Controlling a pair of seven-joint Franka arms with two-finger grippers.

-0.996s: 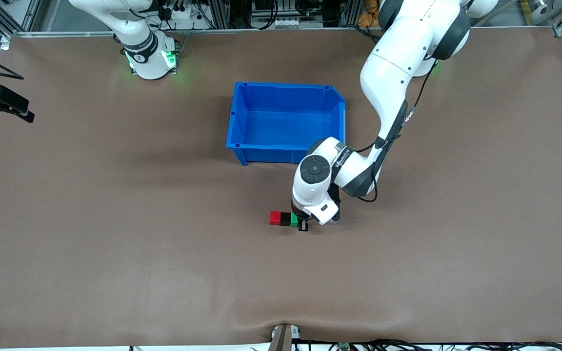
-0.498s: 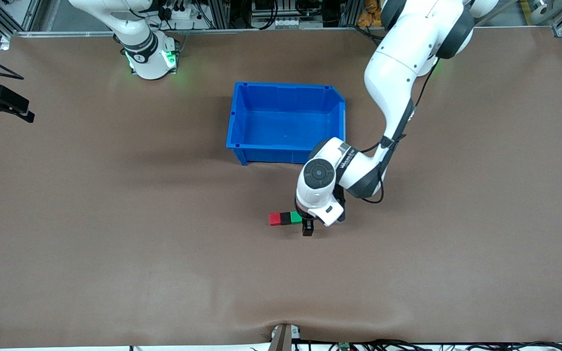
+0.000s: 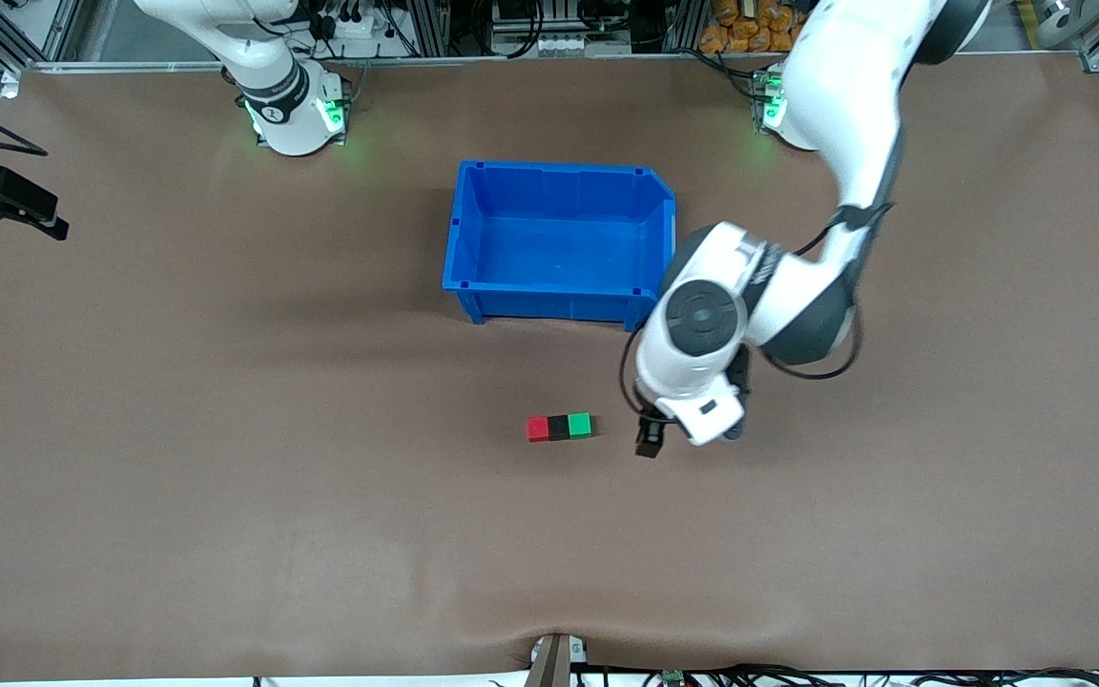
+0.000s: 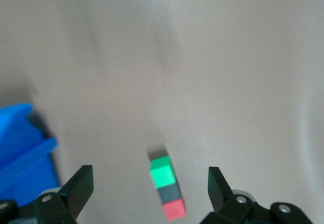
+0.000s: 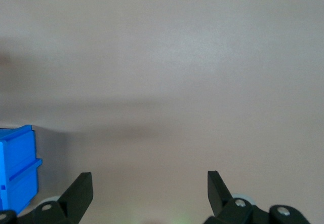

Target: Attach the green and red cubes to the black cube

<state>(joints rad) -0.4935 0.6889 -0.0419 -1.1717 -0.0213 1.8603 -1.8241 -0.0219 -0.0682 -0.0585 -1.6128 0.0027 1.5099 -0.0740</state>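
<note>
The red cube point(image 3: 537, 429), the black cube point(image 3: 559, 427) and the green cube point(image 3: 580, 425) lie joined in one row on the brown table, nearer the front camera than the blue bin. The row also shows in the left wrist view: green cube point(image 4: 162, 171), black cube point(image 4: 170, 193), red cube point(image 4: 174, 210). My left gripper point(image 3: 650, 441) is open and empty, lifted off the row toward the left arm's end. My right gripper point(image 5: 149, 193) is open and empty over bare table; it shows at the left edge of the front view.
The blue bin point(image 3: 470, 227) stands empty at mid table; its corner shows in the left wrist view point(image 4: 23, 153) and the right wrist view point(image 5: 15, 165). My black right gripper hangs at the right arm's end.
My left gripper has come off the green cube, risen and swung toward the left arm's end. The three cubes stay in place in their row.
</note>
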